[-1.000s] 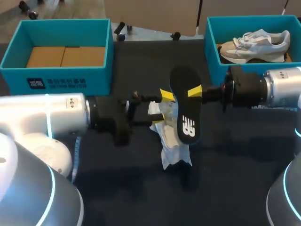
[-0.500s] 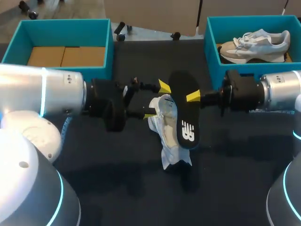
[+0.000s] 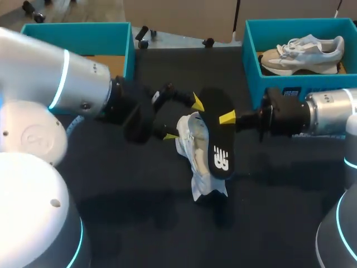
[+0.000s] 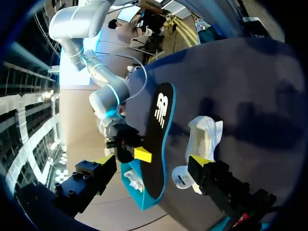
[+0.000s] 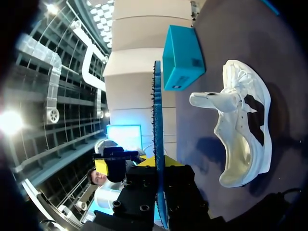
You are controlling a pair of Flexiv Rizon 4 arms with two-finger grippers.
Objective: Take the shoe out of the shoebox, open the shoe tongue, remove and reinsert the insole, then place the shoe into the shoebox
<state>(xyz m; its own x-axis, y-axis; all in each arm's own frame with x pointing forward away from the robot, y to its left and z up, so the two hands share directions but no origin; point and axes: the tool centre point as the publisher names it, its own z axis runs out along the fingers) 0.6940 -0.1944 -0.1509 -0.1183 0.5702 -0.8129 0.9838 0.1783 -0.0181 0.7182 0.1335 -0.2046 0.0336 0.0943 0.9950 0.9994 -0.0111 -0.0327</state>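
Mid-frame on the dark table [image 3: 111, 184]: shoe [image 3: 198, 164] lying, right gripper [image 3: 226, 118] clamping the insole [image 3: 216, 134], left gripper [image 3: 183, 119] spread apart beside.

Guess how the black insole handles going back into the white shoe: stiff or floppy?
Probably fairly stiff: held at one edge in the right gripper, the black insole looks nearly straight edge-on in the right wrist view. Likely light, being thin. The white shoe lies ungripped, so it may slide when pushed.
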